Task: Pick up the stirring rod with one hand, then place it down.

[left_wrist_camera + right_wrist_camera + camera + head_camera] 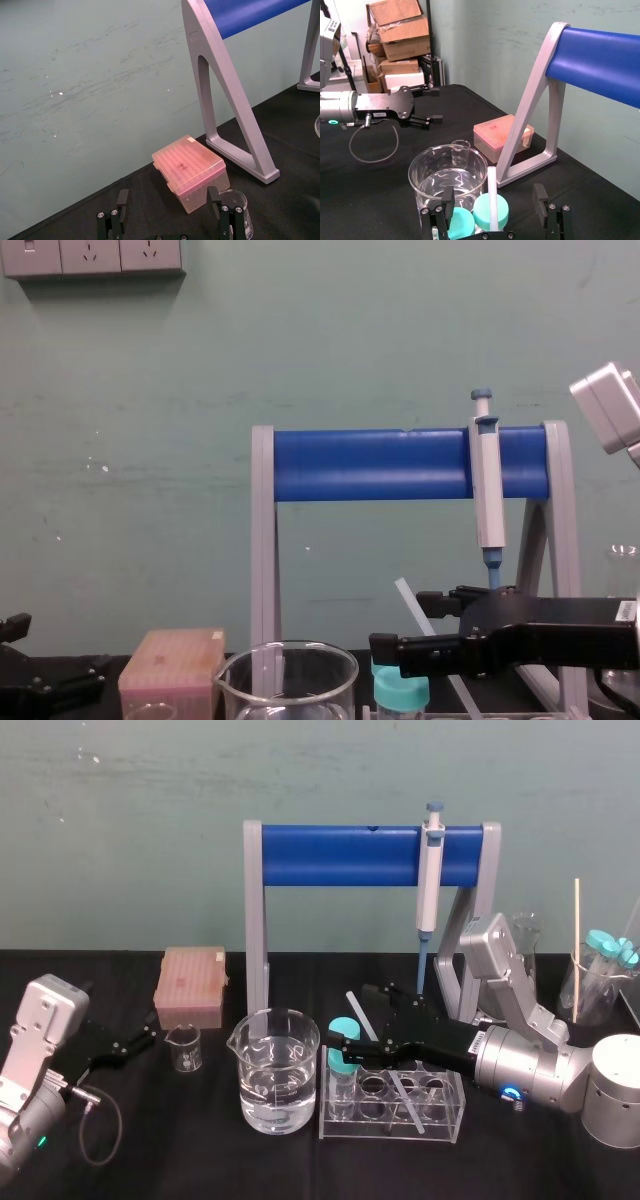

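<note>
The right arm (530, 1060) comes in low from the robot's right, its silver wrist roughly level. The black right gripper (352, 1013) points across toward the left side. Its long flat fingers (443, 204) are spread wide, inner faces turned toward each other. The left arm (35, 1040) sits bent at the far left. The left gripper (150, 1029) is held low over the counter (150, 1140), with its fingers (121, 200) also parted. Their tips aim toward the pink tip box and small beaker, well apart from the right gripper's fingers.
</note>
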Robot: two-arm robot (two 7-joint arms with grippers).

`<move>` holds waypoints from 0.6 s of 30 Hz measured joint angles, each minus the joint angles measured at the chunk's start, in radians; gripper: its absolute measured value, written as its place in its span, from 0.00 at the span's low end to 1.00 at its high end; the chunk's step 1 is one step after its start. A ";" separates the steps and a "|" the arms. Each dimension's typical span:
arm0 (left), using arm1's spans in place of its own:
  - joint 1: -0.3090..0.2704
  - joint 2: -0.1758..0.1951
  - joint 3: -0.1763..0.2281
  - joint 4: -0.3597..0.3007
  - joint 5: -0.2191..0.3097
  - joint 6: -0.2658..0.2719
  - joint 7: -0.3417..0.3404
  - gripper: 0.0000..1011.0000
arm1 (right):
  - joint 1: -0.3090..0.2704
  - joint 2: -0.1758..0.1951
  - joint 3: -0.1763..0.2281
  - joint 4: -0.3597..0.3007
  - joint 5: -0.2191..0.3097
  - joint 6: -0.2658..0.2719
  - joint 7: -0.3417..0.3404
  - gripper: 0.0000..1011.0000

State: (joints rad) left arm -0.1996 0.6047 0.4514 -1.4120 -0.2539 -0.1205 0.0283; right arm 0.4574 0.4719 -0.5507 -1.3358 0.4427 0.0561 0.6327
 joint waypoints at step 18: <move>0.000 0.000 0.000 0.000 0.000 0.000 0.000 0.99 | 0.000 0.001 0.002 -0.001 0.004 0.000 -0.001 0.68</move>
State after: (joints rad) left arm -0.1996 0.6047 0.4514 -1.4120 -0.2539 -0.1205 0.0283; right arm 0.4571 0.4730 -0.5489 -1.3367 0.4465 0.0565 0.6316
